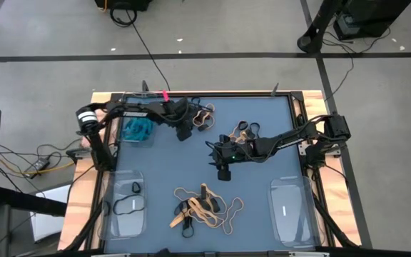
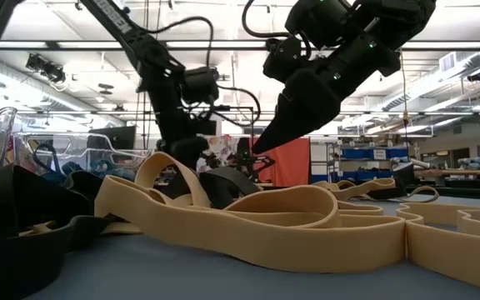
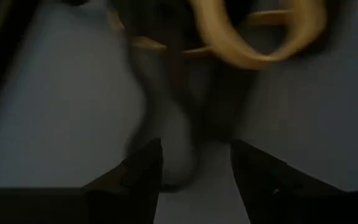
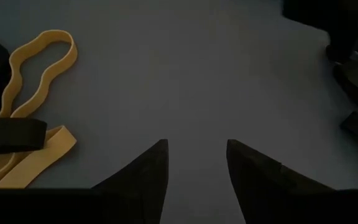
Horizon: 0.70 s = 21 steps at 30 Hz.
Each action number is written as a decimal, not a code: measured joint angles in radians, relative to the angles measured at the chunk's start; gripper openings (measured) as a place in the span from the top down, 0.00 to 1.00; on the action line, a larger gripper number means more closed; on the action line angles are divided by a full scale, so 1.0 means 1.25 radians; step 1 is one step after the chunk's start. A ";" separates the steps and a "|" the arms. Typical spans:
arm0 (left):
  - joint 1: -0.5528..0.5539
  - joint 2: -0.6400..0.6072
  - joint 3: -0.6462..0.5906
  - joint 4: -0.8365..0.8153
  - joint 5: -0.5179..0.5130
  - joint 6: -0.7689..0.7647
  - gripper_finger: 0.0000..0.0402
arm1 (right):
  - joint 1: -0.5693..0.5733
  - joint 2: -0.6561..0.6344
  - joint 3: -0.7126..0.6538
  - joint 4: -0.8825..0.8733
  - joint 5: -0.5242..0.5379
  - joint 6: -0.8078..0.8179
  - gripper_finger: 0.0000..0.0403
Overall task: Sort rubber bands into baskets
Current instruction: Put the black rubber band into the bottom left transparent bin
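Observation:
Rubber bands lie in three loose piles on the blue mat: tan and black ones near the far edge [image 1: 204,118], a second pile [image 1: 245,131] right of it, and a large tan and black pile [image 1: 204,207] near the front. Teal bands [image 1: 138,128] fill the far left basket [image 1: 125,140]. The near left basket [image 1: 123,214] holds black bands [image 1: 128,205]. My left gripper [image 1: 185,134] hovers open just left of the far pile; its wrist view shows a tan band [image 3: 247,43] and a blurred black band [image 3: 179,93] ahead of the gripper [image 3: 194,168]. My right gripper [image 1: 223,173] is open over bare mat [image 4: 197,93].
A basket [image 1: 291,210] stands at the near right. The table's wooden frame [image 1: 84,178] borders the mat. Bare mat lies between the piles at the middle. In the right wrist view, tan bands [image 4: 36,56] and black bands [image 4: 353,81] flank the gripper [image 4: 197,162].

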 joint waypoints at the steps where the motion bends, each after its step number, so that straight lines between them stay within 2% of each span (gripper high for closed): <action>1: 0.003 0.011 0.012 -0.009 -0.017 0.004 0.52 | 0.000 0.000 0.000 -0.003 0.000 0.000 0.57; 10: 0.012 0.061 0.045 -0.071 0.000 0.020 0.64 | 0.000 0.000 0.000 -0.013 0.000 0.000 0.57; 14: 0.013 0.061 0.046 -0.105 0.009 0.019 0.76 | 0.000 0.000 0.000 -0.016 0.000 0.000 0.57; 18: 0.013 0.060 0.046 -0.124 0.013 0.019 0.94 | 0.000 0.000 0.000 -0.016 0.000 0.001 0.57; 21: 0.013 0.060 0.071 -0.168 0.016 0.016 0.97 | 0.000 0.000 0.000 -0.016 0.000 0.005 0.57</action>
